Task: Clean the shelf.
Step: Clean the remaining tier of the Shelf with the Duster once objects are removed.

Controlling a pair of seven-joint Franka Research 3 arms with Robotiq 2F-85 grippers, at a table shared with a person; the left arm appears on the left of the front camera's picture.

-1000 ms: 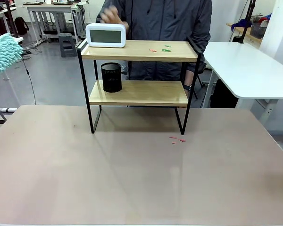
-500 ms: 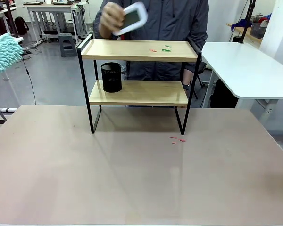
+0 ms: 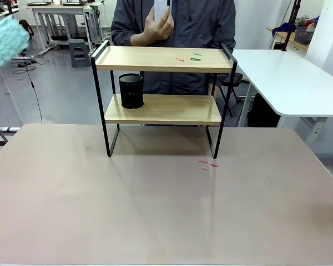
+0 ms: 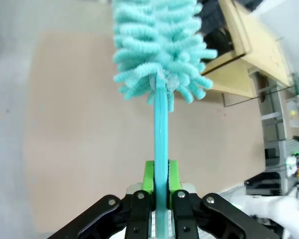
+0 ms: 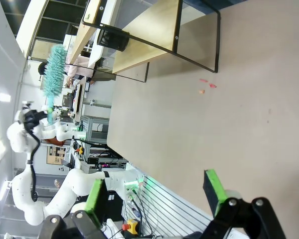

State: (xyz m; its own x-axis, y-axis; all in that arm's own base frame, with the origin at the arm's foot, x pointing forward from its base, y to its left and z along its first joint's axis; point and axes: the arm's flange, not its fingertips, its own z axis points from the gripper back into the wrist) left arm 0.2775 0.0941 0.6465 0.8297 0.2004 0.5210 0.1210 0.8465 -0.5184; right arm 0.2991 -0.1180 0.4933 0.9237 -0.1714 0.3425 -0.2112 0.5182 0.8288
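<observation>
- Front view, far left: the fluffy turquoise microfibre duster (image 3: 5, 36) sits higher at the picture's edge than half a second ago, and its head is blurred.
- The left wrist view gives what holds it. The left gripper (image 4: 161, 172) has its green pads (image 4: 148, 174) pressed together on the flat turquoise handle, and the head stands up above the brown table top (image 4: 89, 124).
- The small two-tier shelf (image 3: 150, 59), two light wooden boards in a thin black metal frame, stands at the far middle of the table, in the same place as before. The duster is well apart from it, to its left.
- On the lower board, at the left end, stands a black mesh pen cup (image 3: 131, 91). Whether something is inside it I cannot tell.
- The white rectangular clock (image 3: 161, 8) stood on the left end of the top board one second ago and was tilted in the air half a second ago. Now one hand (image 3: 154, 30) of the person holds it on edge in front of the chest.
- The top board carries a few small red and green scraps (image 3: 188, 56), right of its middle. More red scraps (image 3: 208, 163) lie on the table, just in front of the shelf's right foot.
- The right wrist view shows the right gripper (image 5: 154, 194) with its jaws wide apart and the table top beyond them. Farther off it shows the shelf from the side, the pen cup on the lower board, the red scraps on the table and the duster raised on the left arm.
</observation>
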